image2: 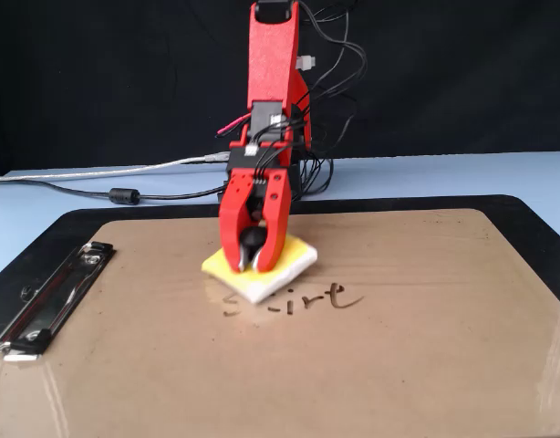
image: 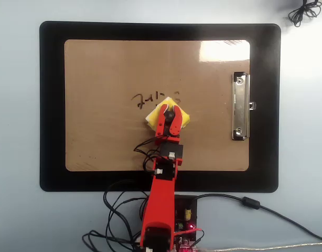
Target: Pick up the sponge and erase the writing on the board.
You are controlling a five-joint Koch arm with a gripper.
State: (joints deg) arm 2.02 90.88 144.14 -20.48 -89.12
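On the black mat [image: 51,105], which covers most of the pale blue table [image: 14,131] in the overhead view: the board [image: 108,136], tan-brown and glossy, with its silver clip [image: 240,106] at the 3 o'clock short edge in that view and at about 8 o'clock in the fixed view [image2: 45,301]. Near the board's centre: the sponge [image: 183,116], a yellow block with a white underside, resting flat on the board surface, one corner pointing toward the fixed camera [image2: 298,257]. Clamped on it from above: the gripper [image: 168,111], red, its two jaws closed around the black knob [image2: 253,240] on the sponge's top. The arm reaches in from 6 o'clock in the overhead view and from 12 o'clock in the fixed view, above its base electronics [image: 184,220] with tangled black cables [image: 116,207]. The writing [image: 150,98]: thin dark marker strokes touching the sponge at its 11 o'clock side in the overhead view; in the fixed view the letters "irt" [image2: 312,298] read clearly at the sponge's 5 o'clock, while the first letters are partly faint or hidden under the sponge's front corner. Bright glare patch on the board at 1 o'clock in the overhead view [image: 224,50]
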